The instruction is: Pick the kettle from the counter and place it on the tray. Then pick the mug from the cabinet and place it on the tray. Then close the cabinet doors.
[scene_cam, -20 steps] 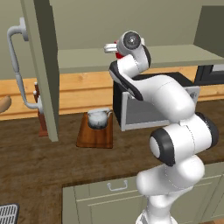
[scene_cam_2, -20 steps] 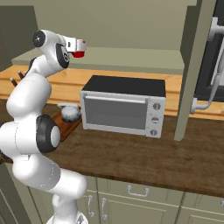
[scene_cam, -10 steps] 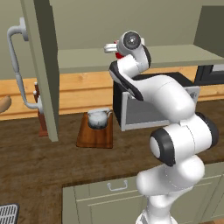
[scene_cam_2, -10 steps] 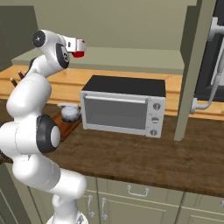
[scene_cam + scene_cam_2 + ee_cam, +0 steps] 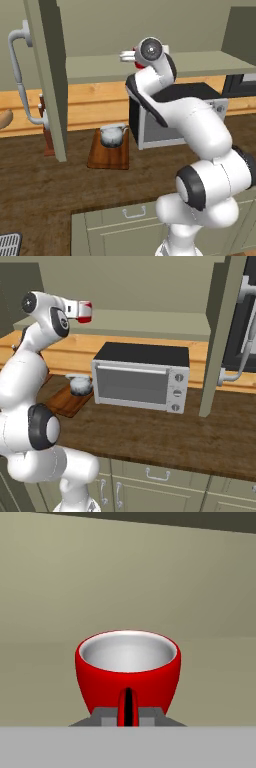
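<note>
One mug (image 5: 128,668) sits up at the cabinet (image 5: 150,321) shelf with the jaws clamped on its handle, and a thin grip there could let it swing or slip before reaching the tray (image 5: 107,157).

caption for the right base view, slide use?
Claw at the red mug over the cabinet shelf; kettle already on the tray beside the microwave.

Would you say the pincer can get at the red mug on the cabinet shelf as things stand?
Probably yes: the pincer is right at the mug, its handle between the fingertips, with the cabinet doors open and nothing between.
</note>
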{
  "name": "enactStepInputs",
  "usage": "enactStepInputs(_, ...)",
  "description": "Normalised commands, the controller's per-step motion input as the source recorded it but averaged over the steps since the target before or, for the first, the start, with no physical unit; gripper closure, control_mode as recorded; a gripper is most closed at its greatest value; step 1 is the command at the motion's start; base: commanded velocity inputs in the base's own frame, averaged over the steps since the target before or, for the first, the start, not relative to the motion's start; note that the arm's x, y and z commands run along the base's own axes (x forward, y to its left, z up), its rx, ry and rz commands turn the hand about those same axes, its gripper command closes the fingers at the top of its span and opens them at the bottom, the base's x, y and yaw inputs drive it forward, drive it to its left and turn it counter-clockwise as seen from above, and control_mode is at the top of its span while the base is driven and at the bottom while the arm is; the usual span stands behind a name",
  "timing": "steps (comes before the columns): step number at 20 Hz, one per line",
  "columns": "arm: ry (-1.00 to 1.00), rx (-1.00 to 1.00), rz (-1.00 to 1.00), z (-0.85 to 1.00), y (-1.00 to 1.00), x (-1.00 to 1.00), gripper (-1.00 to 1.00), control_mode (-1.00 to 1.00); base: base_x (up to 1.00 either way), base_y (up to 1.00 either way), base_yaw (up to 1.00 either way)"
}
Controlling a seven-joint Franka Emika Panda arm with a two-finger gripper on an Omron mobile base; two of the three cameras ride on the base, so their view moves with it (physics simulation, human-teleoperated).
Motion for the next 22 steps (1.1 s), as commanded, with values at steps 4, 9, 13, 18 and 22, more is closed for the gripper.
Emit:
enactStepInputs(4, -0.02, 0.0, -0.08, 0.09, 0.22, -0.83, 1.0, -1.0, 0.0, 0.0, 0.0)
enactStepInputs(9, 0.0, 0.0, -0.03, -0.09, 0.09, -0.81, 1.0, -1.0, 0.0, 0.0, 0.0)
enactStepInputs(13, 0.0, 0.0, 0.0, -0.28, 0.0, -0.87, 1.0, -1.0, 0.0, 0.0, 0.0)
enactStepInputs(18, 0.0, 0.0, -0.01, -0.51, 0.17, -0.72, 1.0, -1.0, 0.0, 0.0, 0.0)
enactStepInputs(22, 0.0, 0.0, -0.07, -0.59, 0.32, -0.5, 1.0, -1.0, 0.0, 0.0, 0.0)
